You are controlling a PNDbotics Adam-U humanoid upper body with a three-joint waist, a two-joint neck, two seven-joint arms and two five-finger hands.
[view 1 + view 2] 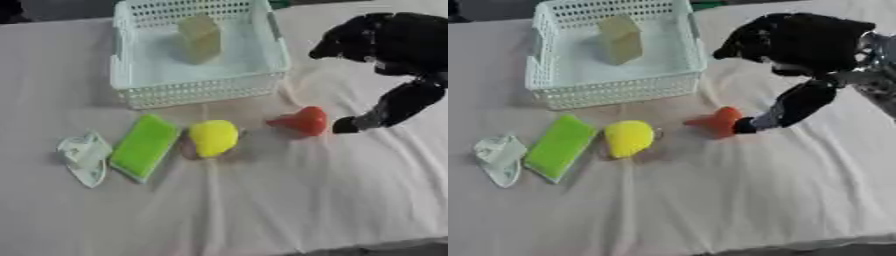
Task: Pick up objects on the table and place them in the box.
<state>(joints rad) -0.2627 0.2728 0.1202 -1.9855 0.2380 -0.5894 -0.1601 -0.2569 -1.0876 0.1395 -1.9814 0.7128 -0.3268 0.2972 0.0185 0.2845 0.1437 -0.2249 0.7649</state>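
Observation:
A red cone-shaped object point(304, 120) lies on the white cloth, right of centre. My right hand point(802, 40) comes in from the upper right and hovers above and to the right of it. One straight black finger point(785, 109) reaches down, its tip in the air above the red object; nothing is held. Left of the red object sit a yellow rounded object point(213, 138), a flat green sponge point(145, 145) and a crumpled pale packet point(85, 156). The white lattice basket point(197, 90) stands at the back, with a pale yellow block point(199, 38) upright inside. My left hand does not show.
The cloth-covered table point(289, 200) stretches open toward the front edge. The basket's front wall is a short way behind the row of objects. Cloth wrinkles run around the red object.

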